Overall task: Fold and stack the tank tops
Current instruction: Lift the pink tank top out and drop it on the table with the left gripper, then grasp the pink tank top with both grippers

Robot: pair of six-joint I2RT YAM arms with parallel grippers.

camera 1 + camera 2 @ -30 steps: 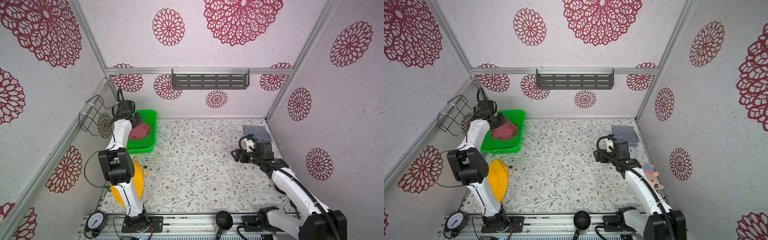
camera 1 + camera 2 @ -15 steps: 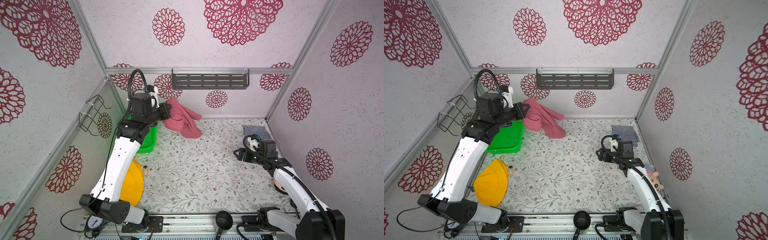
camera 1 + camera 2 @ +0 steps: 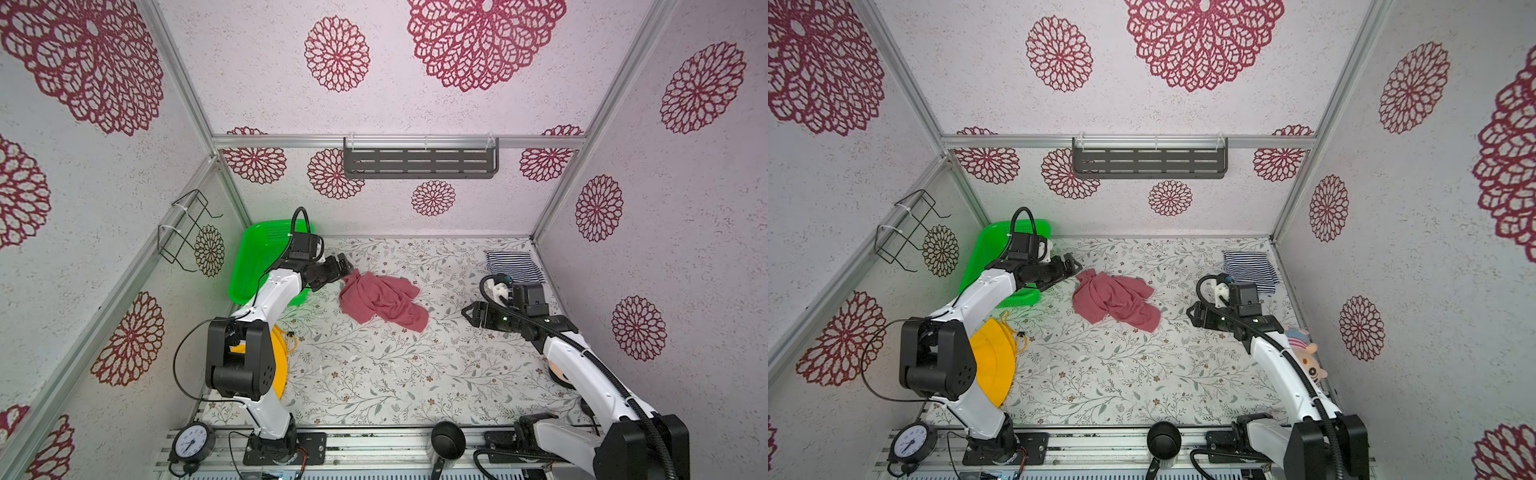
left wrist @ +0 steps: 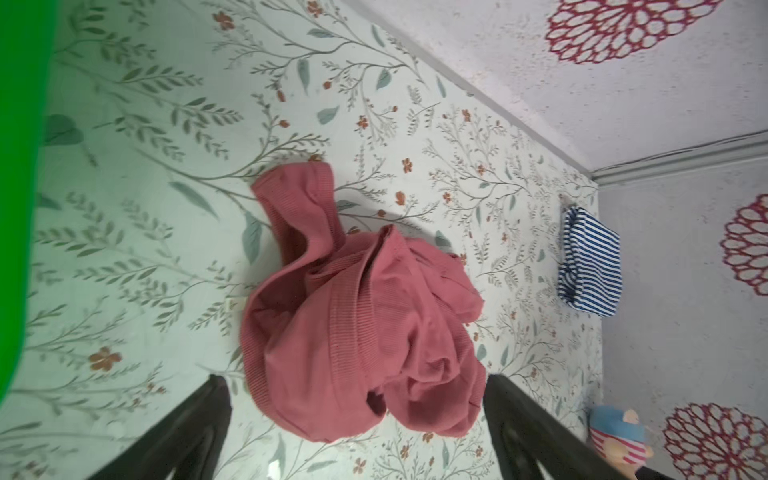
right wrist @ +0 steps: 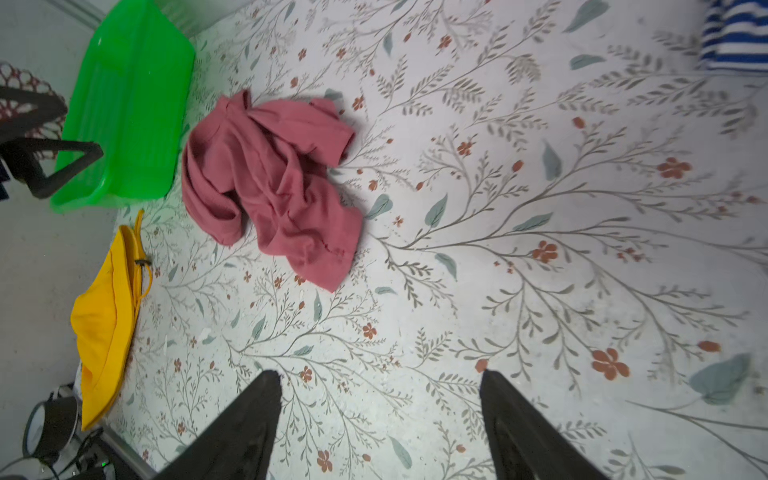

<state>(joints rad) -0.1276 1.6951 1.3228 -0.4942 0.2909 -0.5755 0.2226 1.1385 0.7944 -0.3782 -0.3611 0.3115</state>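
Note:
The rose-red tank top (image 3: 380, 299) (image 3: 1115, 299) lies crumpled on the floral table, left of centre; it also shows in both wrist views (image 4: 357, 316) (image 5: 270, 187). My left gripper (image 3: 348, 264) (image 3: 1075, 264) (image 4: 355, 378) hovers open at the top's back-left end, and the cloth lies loose below its spread fingers. The striped tank top (image 3: 514, 266) (image 3: 1250, 270) (image 4: 590, 266) sits folded in the back right corner. My right gripper (image 3: 467, 314) (image 3: 1190, 312) (image 5: 380, 378) is open and empty over bare table, right of the red top.
A green basket (image 3: 257, 262) (image 3: 988, 257) stands upright at the back left. A yellow hat (image 3: 992, 365) (image 5: 104, 324) lies by the left arm's base. A plush toy (image 3: 1304, 353) rests at the right wall. A clock (image 3: 191, 442) and a black pan (image 3: 446, 440) sit at the front rail.
The left gripper lifted the red top out of the green basket, swung it over the table and opened; the top now lies loose. The right gripper narrowed slightly.

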